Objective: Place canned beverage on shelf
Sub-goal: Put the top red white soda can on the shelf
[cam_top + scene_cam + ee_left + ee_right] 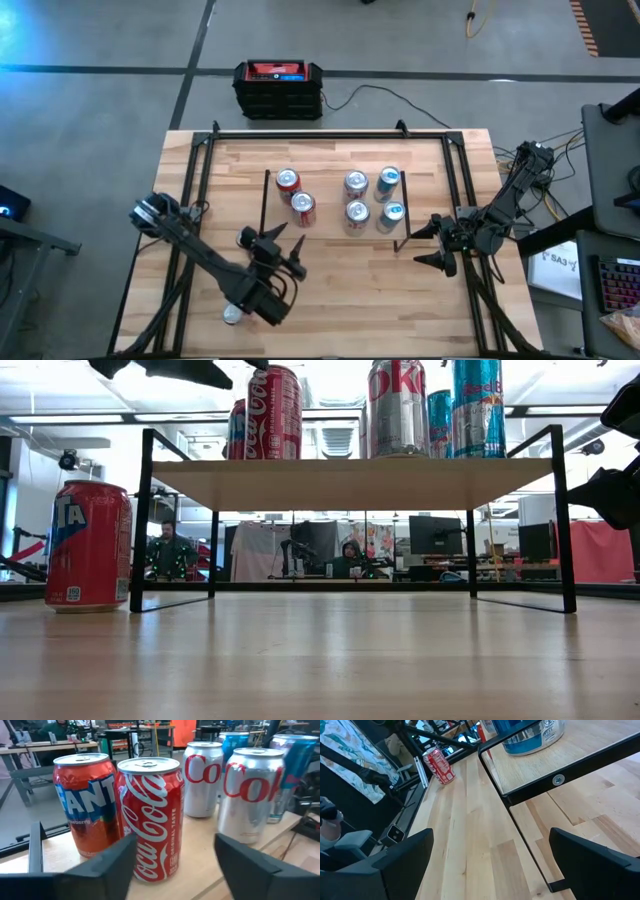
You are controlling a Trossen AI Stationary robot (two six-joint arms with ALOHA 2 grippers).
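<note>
The shelf [335, 235], a light-wood board on thin black legs, stands mid-table and carries several cans on their bases. Two red cans, a Coca-Cola can [150, 820] and a Fanta can [87, 802], are at its left. Silver cans [356, 198] stand in the middle and blue cans [390, 198] at its right. My left gripper [285, 248] hovers open just off the shelf's near left corner, level with the Coca-Cola can and facing it, its fingers [107, 867] short of it. Another red can [233, 315] stands on the tabletop under my left arm. My right gripper [435, 245] waits open by the shelf's right end.
A black-and-red box [278, 88] sits on the floor beyond the far edge. Black rails [195, 200] run along the tabletop's sides. Bare wood [370, 300] lies between the shelf and the near edge. People sit at desks in the room behind [170, 550].
</note>
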